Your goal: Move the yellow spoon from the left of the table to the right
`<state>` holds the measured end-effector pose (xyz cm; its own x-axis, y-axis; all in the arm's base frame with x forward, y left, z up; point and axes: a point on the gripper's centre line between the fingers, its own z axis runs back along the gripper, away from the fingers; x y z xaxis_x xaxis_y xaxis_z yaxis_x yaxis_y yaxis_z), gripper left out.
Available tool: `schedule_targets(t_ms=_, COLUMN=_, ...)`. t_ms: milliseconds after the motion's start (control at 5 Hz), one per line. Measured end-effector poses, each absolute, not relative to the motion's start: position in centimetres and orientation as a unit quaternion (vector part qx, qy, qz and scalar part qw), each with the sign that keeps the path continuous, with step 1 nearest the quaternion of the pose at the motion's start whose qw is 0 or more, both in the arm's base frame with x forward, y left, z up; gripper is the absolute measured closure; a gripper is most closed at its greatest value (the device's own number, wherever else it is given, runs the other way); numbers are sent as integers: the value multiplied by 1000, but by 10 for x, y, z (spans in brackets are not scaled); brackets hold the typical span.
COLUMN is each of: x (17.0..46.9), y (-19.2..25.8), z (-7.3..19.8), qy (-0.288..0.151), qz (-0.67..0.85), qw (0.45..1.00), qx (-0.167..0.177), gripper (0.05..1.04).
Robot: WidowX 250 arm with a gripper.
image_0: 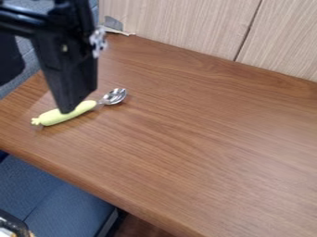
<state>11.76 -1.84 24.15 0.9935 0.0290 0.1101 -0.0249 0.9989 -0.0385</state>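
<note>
Camera view: the end effector (67,110) hangs down from the upper left, its tip in line with the middle of the handle of the spoon (53,117). Whether it touches the handle or is above it, I cannot tell, nor whether it is wide, narrow or gripping.

The spoon lies near the left end of the counter (204,139), its long axis slanting from the handle's end at lower left to the metal bowl (114,96) at upper right. So the bowl points away from the left end, towards the side where the spoon has to go. Only one arm (46,21) is at work, so the reach is its own. The next move likely calls for a grip across that slanted handle, then a lift and a carry to the right; a grip off the axis could twist the spoon or let it roll.

The counter is brown wood grain. Behind it stands a pale wall (180,23) with an upright seam; below the near edge is a blue seat (71,206).
</note>
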Motion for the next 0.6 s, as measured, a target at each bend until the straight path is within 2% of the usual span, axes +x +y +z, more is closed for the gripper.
schedule_targets(t_ms=200, x=118, y=-18, z=239, qy=-52, qz=11, qw=998, qx=-18, gripper=83)
schedule_targets(t_ms=400, x=144, y=-8, z=222, qy=-15, qz=29, qw=999, qx=-11, gripper=83)
schedule_targets(t_ms=600, x=166, y=-6, z=216, qy=-9, qz=25, qw=1000, qx=-16, gripper=83)
